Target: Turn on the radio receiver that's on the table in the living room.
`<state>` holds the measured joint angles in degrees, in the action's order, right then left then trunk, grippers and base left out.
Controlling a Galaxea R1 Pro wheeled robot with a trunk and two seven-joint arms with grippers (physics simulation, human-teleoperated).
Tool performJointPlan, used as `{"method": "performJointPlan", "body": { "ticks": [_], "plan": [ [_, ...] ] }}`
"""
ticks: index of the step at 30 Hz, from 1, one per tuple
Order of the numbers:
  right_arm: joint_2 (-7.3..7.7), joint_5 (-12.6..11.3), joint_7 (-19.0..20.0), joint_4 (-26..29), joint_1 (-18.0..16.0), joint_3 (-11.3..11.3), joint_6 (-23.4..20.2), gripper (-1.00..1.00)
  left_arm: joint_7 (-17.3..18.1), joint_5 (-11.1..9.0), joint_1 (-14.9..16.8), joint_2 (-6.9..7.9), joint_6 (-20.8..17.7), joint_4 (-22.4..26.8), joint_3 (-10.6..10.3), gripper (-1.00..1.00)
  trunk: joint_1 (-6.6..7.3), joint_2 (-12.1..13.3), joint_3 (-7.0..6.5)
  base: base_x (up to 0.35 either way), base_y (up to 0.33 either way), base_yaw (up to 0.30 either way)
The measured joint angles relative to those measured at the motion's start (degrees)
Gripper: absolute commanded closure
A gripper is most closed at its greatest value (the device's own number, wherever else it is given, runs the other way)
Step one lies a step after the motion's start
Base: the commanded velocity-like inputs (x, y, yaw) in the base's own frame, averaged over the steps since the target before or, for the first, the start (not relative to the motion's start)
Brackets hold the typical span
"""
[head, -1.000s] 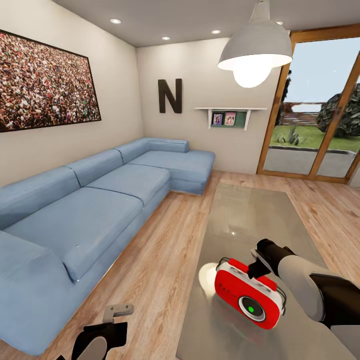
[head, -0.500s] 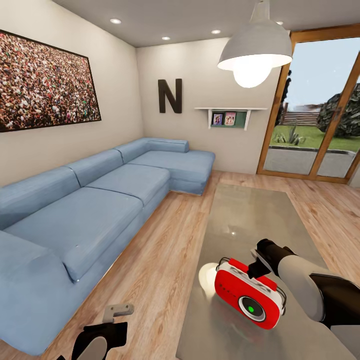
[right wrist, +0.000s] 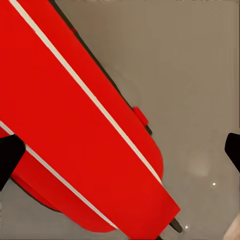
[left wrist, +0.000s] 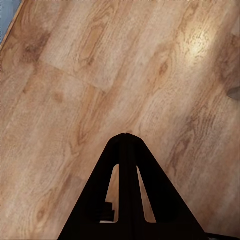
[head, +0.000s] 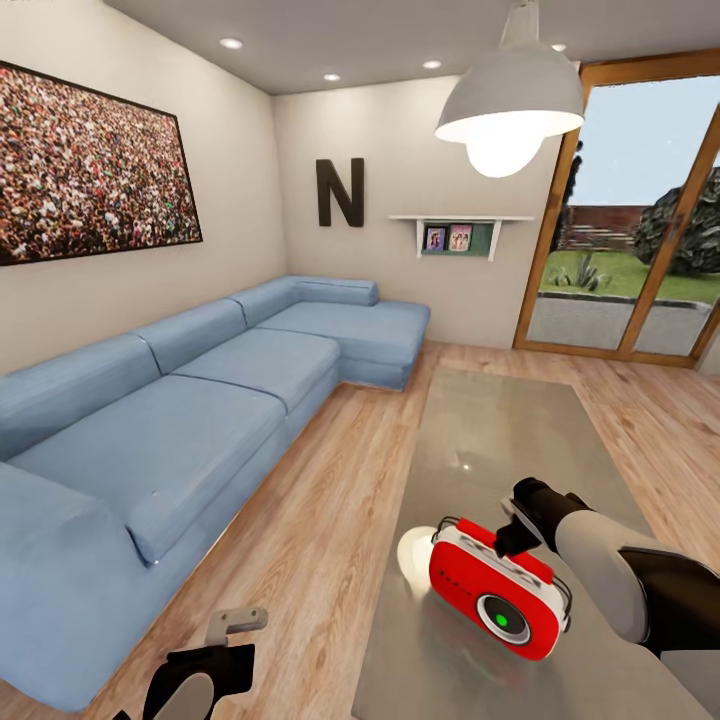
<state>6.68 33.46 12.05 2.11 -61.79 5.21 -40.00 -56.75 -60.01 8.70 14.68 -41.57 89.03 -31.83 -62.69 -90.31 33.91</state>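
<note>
On the near end of the glossy coffee table (head: 500, 430), red radio receiver (head: 497, 588) sitting tilted, right pincer (head: 512, 530) reaching at its handle with fingers spread, left pincer (left wrist: 125, 136) hanging pressed together over wood floor (head: 320, 540), blue sofa (head: 190, 420) lying beyond.

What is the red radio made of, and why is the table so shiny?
The radio receiver looks like smooth, glossy red plastic with white trim. The table top seems polished, maybe glass or lacquer: it mirrors the lamp as a bright spot. Hard to say for sure.
</note>
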Motion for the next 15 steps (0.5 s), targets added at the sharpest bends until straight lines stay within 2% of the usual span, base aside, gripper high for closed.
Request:
{"method": "performJointPlan", "body": {
  "ticks": [4, 9, 15],
  "plan": [
    [0.00, 0.03, 0.00, 0.00, 0.00, 0.00, 0.00, -1.00, 0.01, 0.00, 0.01, 0.00, 0.00, 0.00, 0.07, 1.00, 0.88, 1.60, -0.72, 0.000, 0.000, 0.000],
    [0.00, 0.03, -0.01, 0.00, 0.00, -0.03, 0.01, -1.00, 0.04, 0.00, 0.01, -0.16, -0.01, 0.00, 2.27, 1.00, 1.98, 3.61, -1.62, 0.000, 0.000, 0.000],
    [0.00, 0.05, -0.01, 0.00, 0.00, -0.03, 0.01, -1.00, 0.06, -0.02, 0.00, -0.18, 0.00, 0.00, 2.60, 1.00, 3.29, 6.02, -2.69, 0.000, 0.000, 0.000]
  ]
}}
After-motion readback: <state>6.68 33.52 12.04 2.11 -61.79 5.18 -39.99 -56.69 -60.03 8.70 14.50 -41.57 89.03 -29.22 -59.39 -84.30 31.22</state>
